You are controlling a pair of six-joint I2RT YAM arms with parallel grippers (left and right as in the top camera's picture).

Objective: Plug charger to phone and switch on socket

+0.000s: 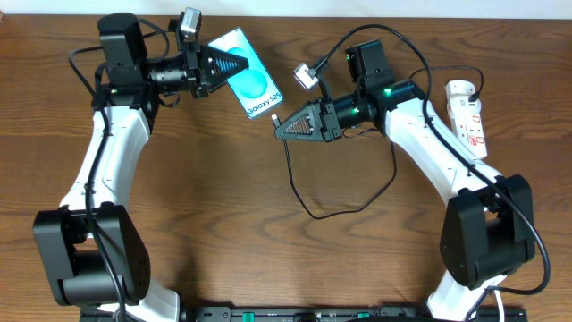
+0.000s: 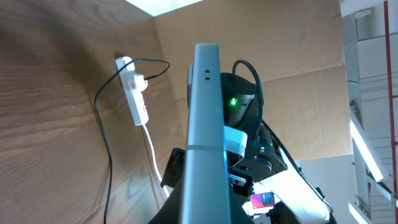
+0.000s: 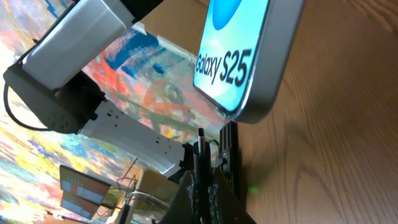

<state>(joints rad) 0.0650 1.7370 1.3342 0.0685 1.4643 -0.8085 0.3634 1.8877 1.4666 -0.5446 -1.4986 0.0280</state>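
Note:
The phone, with a turquoise screen and "Galaxy S25" text, is held at its upper end by my left gripper, which is shut on it. It shows edge-on in the left wrist view and from its lower end in the right wrist view. My right gripper is shut on the charger plug tip, which points at the phone's bottom edge with a small gap. The black charger cable loops over the table to the white socket at the far right, also in the left wrist view.
A white adapter sits plugged into the socket, with red switches beside it. The socket's white lead runs toward my right arm. The cable loop lies between the arms. A cardboard wall stands at the table's right side.

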